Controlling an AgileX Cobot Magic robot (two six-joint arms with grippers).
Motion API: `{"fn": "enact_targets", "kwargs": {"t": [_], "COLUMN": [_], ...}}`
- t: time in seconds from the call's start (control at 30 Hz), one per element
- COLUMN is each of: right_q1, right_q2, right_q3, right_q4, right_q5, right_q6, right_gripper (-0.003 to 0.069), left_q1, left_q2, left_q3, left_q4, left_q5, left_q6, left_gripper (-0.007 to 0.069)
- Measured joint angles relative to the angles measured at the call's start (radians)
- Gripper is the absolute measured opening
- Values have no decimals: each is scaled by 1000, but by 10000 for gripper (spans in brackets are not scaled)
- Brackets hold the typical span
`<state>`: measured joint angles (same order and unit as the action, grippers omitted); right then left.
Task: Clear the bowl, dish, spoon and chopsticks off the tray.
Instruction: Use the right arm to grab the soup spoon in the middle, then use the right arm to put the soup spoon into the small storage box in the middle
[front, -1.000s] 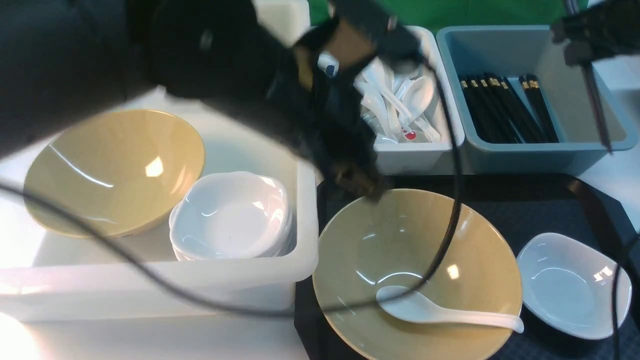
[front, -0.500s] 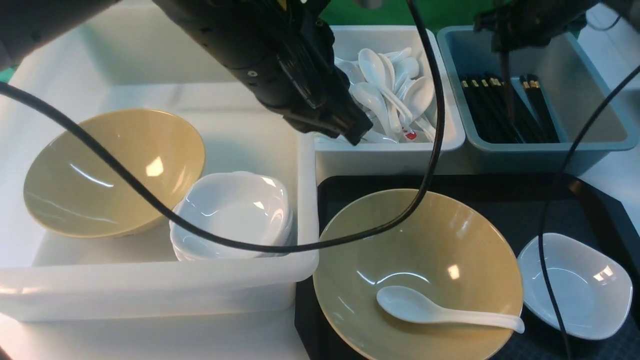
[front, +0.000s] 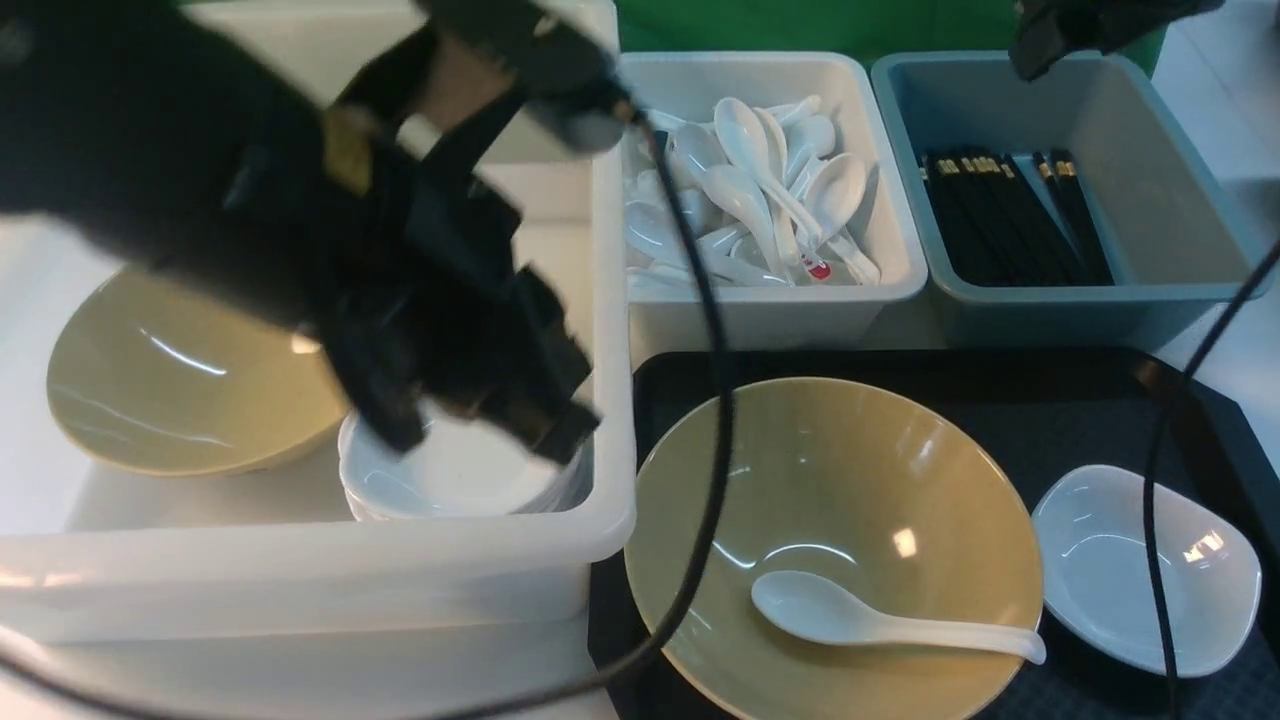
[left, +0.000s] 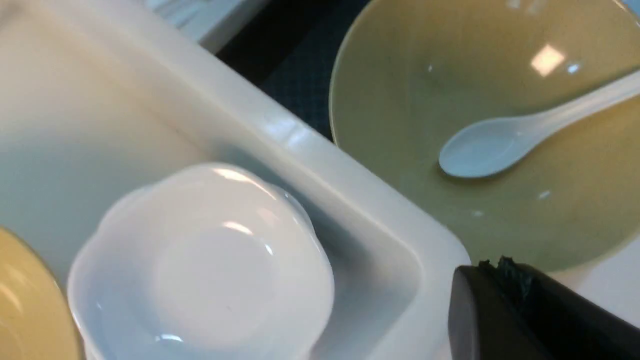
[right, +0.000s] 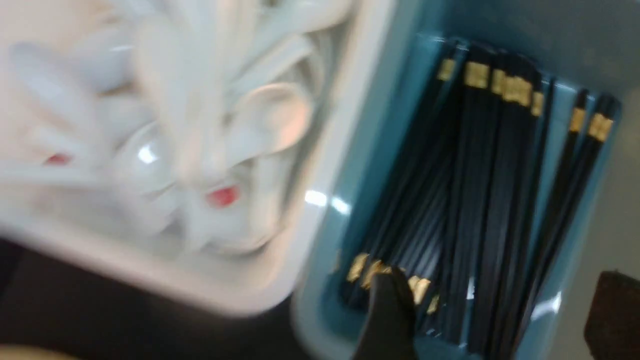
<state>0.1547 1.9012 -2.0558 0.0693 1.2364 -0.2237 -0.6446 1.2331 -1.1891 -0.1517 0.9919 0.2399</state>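
Black chopsticks (front: 1012, 220) look done: bundled in the blue-grey tub (front: 1105, 293) with the others. Can't single out the task pair. Step in hand, as I read it: drop finished, right arm backing out.

Right gripper (right: 501, 282) has its fingers apart over that tub, nothing between them. Left gripper (left: 492, 270) has its fingers together, empty, above the white tub (front: 612, 400) with the stacked white dishes (left: 200, 260).

Still on the tray (front: 1010, 372): bowl (front: 840, 460), spoon (front: 830, 612), dish (front: 1110, 560). Spoon lies inside the bowl, handle over the rim on the robot's right. Dish sits just beside the bowl, on the same side.

Next, I'd pull the spoon before touching the bowl, else it rides along and may slide out. Fingers need to open, come down on the handle, close, then carry it to the spoon tub (front: 770, 295). Glazed handle, so could slip or twist. Dish and bowl after that.

Vs earlier front views: a second ago the right gripper had chopsticks hanging outside the blue-grey tub; half a second ago it was over it. Now it's lifted toward the far edge. Left arm swung from beside the spoons to over the stacked dishes. Bowl, spoon, dish essentially unmoved.
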Motion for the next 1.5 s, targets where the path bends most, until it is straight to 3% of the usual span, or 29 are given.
{"fn": "enact_targets", "kwargs": {"t": [0.27, 0.47, 0.6, 0.8, 0.9, 0.97, 1.13, 1.23, 1.5], "right_q1": [223, 360, 425, 474, 474, 474, 474, 474, 427], "right_q2": [-309, -335, -299, -235, -206, -187, -160, -159, -206], "right_q3": [503, 813, 906, 925, 925, 925, 925, 908, 637], "right_q4": [21, 21, 9, -13, -18, -18, -20, -40, -327], "right_q5": [6, -36, -86, -174, -180, -180, -179, -161, -138], "right_q6": [-120, -149, -194, -216, -218, -218, -212, -187, 22], "right_gripper": [522, 523, 523, 519, 480, 419, 178, 175, 177], "left_q1": [0, 0, 0, 0, 0, 0, 0, 0, 0], "left_q2": [-118, -132, -132, -132, -132, -132, -132, -132, -166], "left_q3": [121, 126, 126, 126, 127, 127, 127, 127, 127], "left_q4": [-19, -21, -24, -24, -24, -25, -26, -26, 50], "left_q5": [23, 22, 12, 7, 7, 7, 11, 19, 41], "left_q6": [-1, 36, 48, 55, 56, 56, 57, 57, -84], "left_gripper": [-11, -11, -11, -11, -11, -11, -11, -11, -11]}}
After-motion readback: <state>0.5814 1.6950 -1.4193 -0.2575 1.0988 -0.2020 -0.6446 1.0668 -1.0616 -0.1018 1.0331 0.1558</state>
